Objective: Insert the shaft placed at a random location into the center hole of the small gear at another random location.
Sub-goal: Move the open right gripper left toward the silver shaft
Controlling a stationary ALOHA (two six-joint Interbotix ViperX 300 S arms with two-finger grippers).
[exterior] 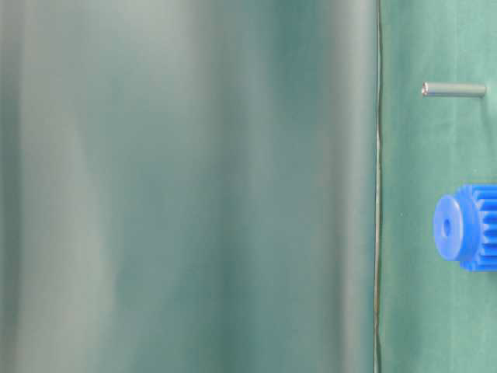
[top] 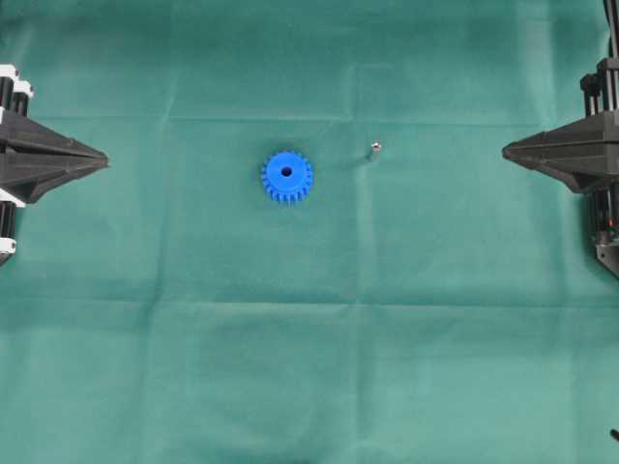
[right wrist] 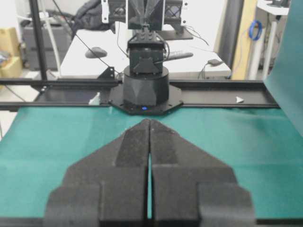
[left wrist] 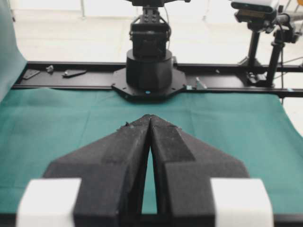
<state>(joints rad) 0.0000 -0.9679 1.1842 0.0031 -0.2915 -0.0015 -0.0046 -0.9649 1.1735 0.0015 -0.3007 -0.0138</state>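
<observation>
both arms were matte black, the left one with white parts. the left gripper ended in two wedge-shaped black fingers with a rough, foamy inner face, and white blocks sat at the back corners. the right gripper had the same wedge fingers, all black. across the table each wrist camera caught the other arm's round black base on an eight-sided plate, a small blue light glowing low on it, cables running above.
</observation>
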